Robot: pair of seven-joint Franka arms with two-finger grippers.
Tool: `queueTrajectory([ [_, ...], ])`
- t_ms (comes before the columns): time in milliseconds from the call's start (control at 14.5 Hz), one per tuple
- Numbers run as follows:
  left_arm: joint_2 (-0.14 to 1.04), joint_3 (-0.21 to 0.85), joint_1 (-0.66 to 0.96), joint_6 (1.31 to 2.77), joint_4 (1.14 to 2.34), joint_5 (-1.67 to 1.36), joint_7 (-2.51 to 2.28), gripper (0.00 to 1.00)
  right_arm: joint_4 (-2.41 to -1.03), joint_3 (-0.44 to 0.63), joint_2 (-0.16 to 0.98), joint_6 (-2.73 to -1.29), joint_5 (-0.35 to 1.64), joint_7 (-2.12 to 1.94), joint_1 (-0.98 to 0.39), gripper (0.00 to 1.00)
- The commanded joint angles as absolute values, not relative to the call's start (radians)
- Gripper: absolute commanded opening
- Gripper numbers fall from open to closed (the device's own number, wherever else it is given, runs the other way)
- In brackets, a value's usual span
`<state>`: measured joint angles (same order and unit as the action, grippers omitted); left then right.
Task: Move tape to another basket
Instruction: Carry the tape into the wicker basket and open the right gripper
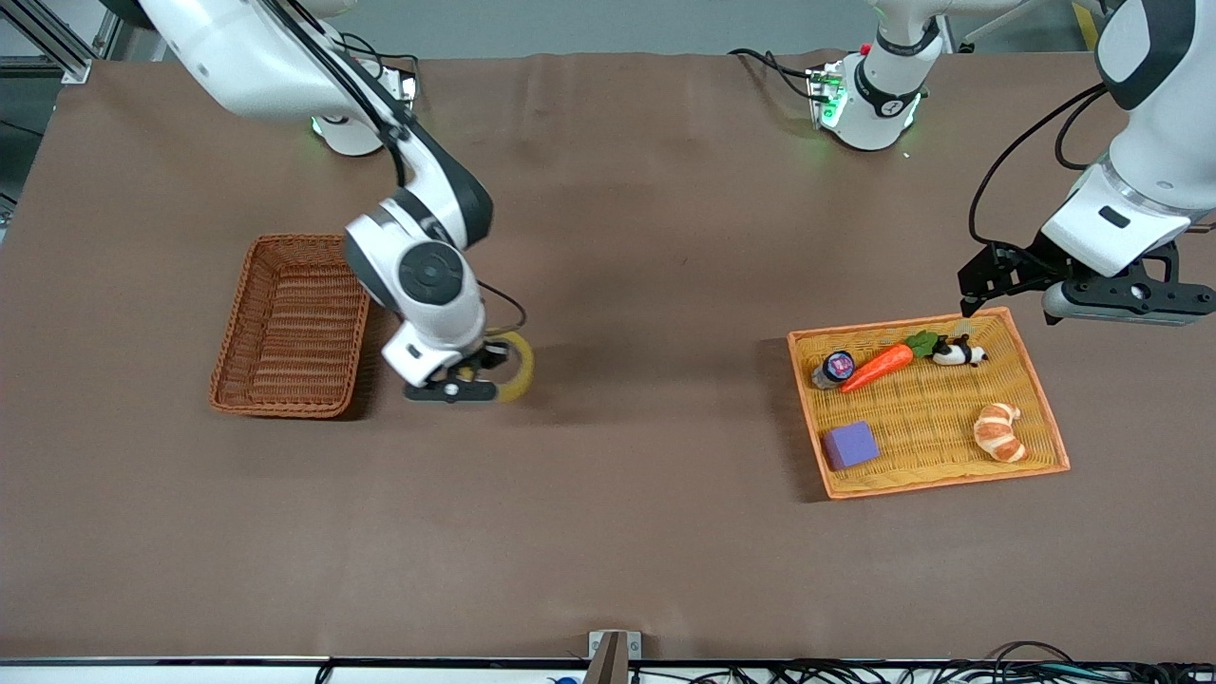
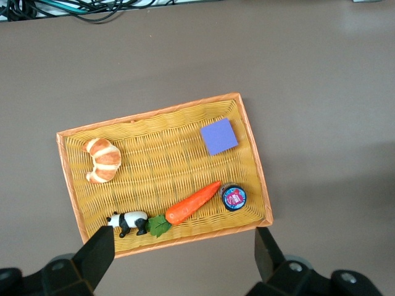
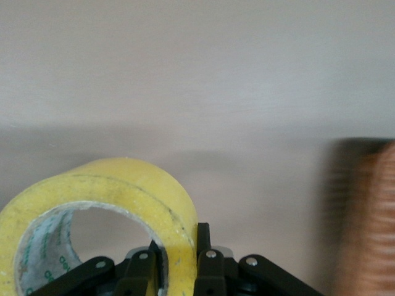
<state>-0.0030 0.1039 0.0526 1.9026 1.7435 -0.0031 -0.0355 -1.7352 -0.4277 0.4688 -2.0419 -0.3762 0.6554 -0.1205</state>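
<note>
Front view: the right gripper [image 1: 472, 379] hangs over the brown tabletop [image 1: 646, 532] just beside the reddish-brown woven wicker basket [image 1: 292, 325], its jaws clamped on the yellowish ring-shaped roll of tape [image 1: 516, 367].

Left wrist view: the left gripper [image 2: 183, 254], jaws spread wide, hovers over the flat yellow-orange woven tray [image 2: 160, 168].

Right wrist view: the tape's [image 3: 123, 197] wall sits between the jaws.

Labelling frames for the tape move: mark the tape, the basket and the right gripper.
tape [image 1: 521, 369]: front view, on its yellow outer band.
basket [image 1: 294, 328]: front view, on its woven floor.
right gripper [image 3: 181, 259]: right wrist view, between its fingertips.
</note>
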Motion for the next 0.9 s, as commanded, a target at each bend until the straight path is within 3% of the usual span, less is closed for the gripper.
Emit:
queueTrajectory([
  [0,-0.015,0.095,0.063,1.887,1.749,-0.025,-0.021,1.0,-1.894,-0.349,0.301,-2.049,-0.338,0.437,-0.067,0.0],
  [276,-0.02,0.043,0.078,1.885,1.756,-0.032,-0.014,1.0,-1.916,-0.163,0.194,-1.973,-0.23,0.094,-0.074,0.0],
  [552,-0.015,0.041,0.069,1.881,1.75,-0.031,-0.029,1.0,-1.94,0.003,0.186,-1.988,-0.167,-0.228,-0.075,0.01],
  [690,-0.017,0.044,0.069,1.879,1.746,-0.029,-0.034,1.0,-2.011,0.06,0.161,-2.044,-0.166,-0.308,-0.072,0.01],
  [828,-0.018,0.046,0.069,1.879,1.744,-0.028,-0.035,1.0,-2.167,0.109,0.114,-2.21,-0.166,-0.35,-0.072,0.01],
])
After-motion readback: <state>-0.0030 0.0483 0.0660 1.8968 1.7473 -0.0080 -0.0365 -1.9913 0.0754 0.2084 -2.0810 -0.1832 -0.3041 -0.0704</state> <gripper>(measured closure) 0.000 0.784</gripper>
